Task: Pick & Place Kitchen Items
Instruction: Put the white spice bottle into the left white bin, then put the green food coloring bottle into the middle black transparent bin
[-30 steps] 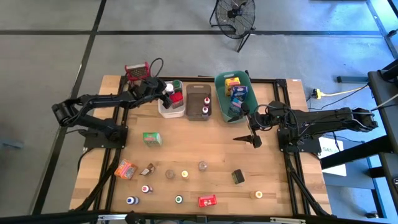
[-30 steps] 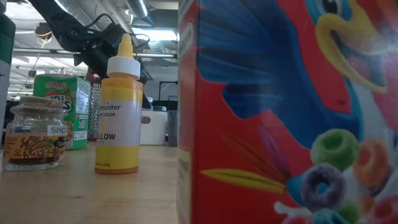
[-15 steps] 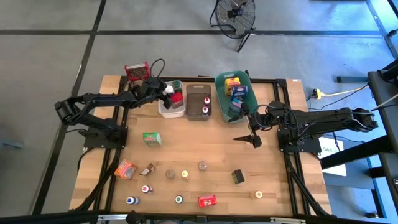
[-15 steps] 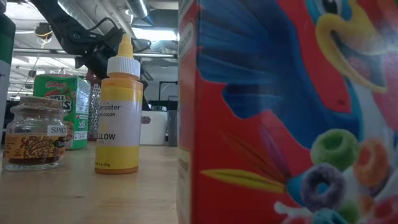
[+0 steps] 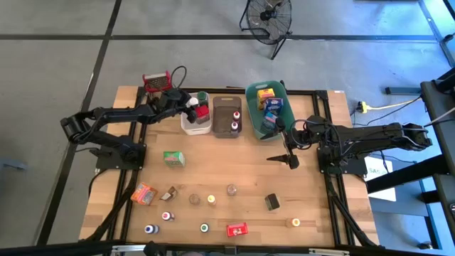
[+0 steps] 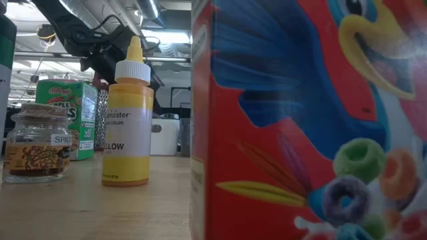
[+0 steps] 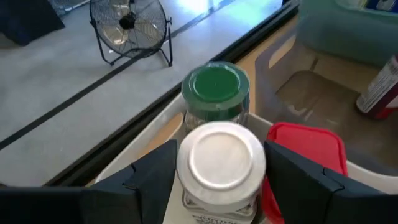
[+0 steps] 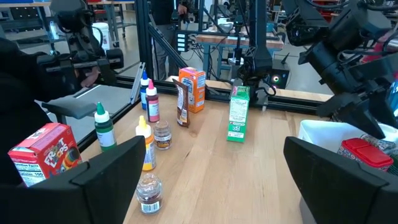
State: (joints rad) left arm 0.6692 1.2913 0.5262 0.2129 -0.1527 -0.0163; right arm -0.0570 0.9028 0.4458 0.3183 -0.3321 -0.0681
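My left gripper (image 5: pixel 190 107) hangs over the white bin (image 5: pixel 186 125) at the table's far side. Its fingers stand on either side of a white-capped jar (image 7: pixel 221 155), and red shows in the gap beside the jar's body. The jar stands upright in the bin beside a green-lidded jar (image 7: pixel 215 87) and a red-lidded item (image 7: pixel 308 146). My right gripper (image 5: pixel 283 158) hovers open over bare table in front of the teal bin (image 5: pixel 250 99), nothing between its fingers. More kitchen items stand on the near half: a green box (image 5: pixel 173 158), an orange box (image 5: pixel 143 193), a red box (image 5: pixel 237 230) and small bottles.
A brown bin (image 5: pixel 226 126) with two bottles stands between the white and teal bins; the teal bin holds small boxes. A steel grater with a red handle (image 5: pixel 156 80) stands at the far left corner. The low view is crowded by a red cereal box (image 6: pixel 307 120) and a yellow bottle (image 6: pixel 128 113).
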